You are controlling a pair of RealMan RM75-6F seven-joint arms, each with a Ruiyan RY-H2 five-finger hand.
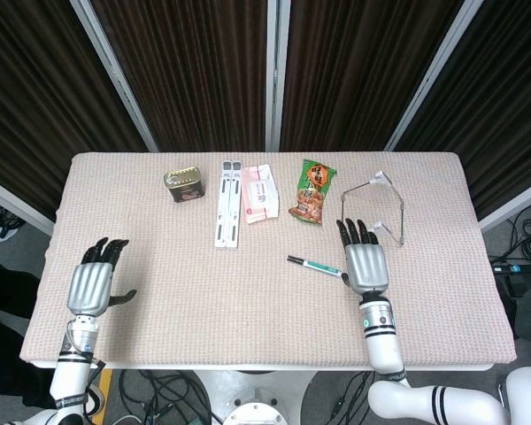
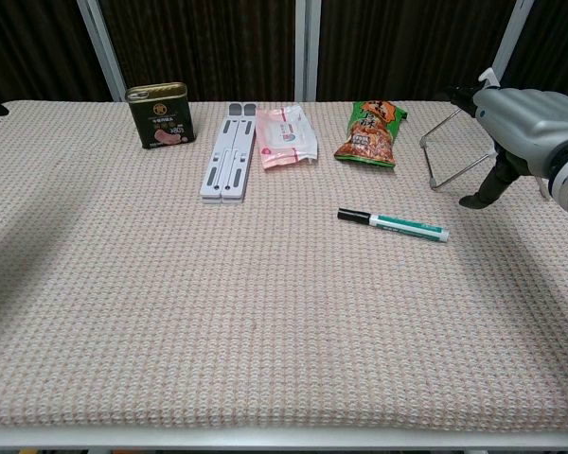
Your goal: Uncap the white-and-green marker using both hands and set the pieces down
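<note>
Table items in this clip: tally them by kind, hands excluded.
Marker: 1
Tin can: 1
Snack bag: 1
Wipes pack: 1
Folding stand: 1
Wire rack: 1
Total: 6

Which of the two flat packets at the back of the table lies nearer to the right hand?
The green and orange snack packet. It lies closer to the right hand than the pink and white wipes packet, which sits further left, beside the white folding stand.
</note>
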